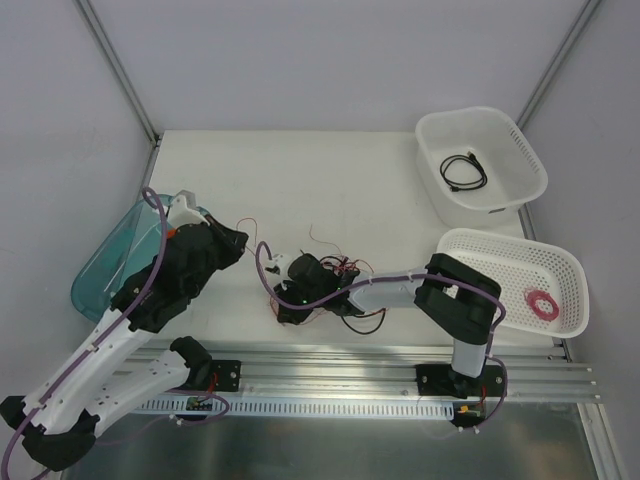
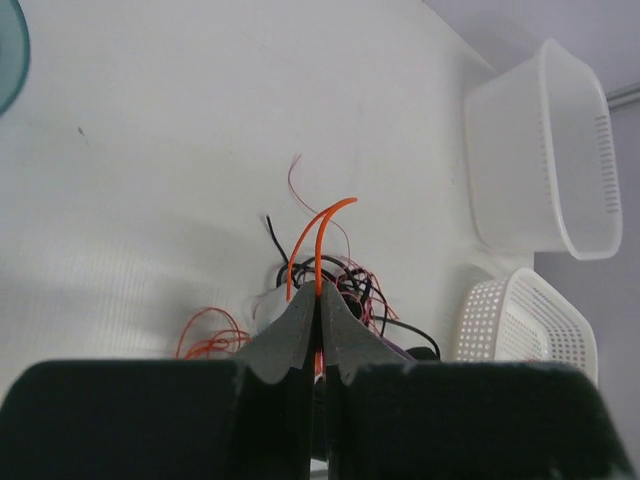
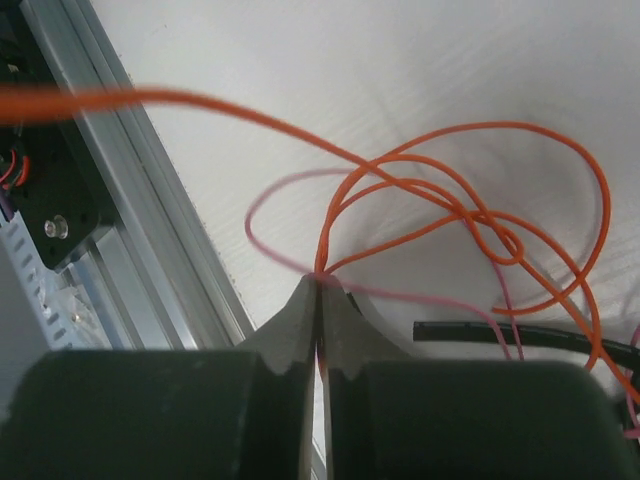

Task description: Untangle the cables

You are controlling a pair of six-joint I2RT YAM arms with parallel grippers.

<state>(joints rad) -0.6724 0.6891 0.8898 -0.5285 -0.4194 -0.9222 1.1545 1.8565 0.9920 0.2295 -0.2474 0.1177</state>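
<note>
White table (image 1: 330, 180): bin (image 1: 505, 150) holds black cord (image 1: 464, 172), basket (image 1: 490, 262) pink spool (image 1: 543, 303), cables (image 1: 347, 268) outside.

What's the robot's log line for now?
left hand: shut on orange wire | right hand: shut on orange loop | wires: tangled

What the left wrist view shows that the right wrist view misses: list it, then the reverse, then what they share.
Left wrist only: the white tub, the perforated basket, a teal lid edge, and the left gripper shut on an orange strand of the cables. Right wrist only: the aluminium rail, a pink strand, and the right gripper shut where orange loops meet. Both: the white table and tangled cables.
</note>
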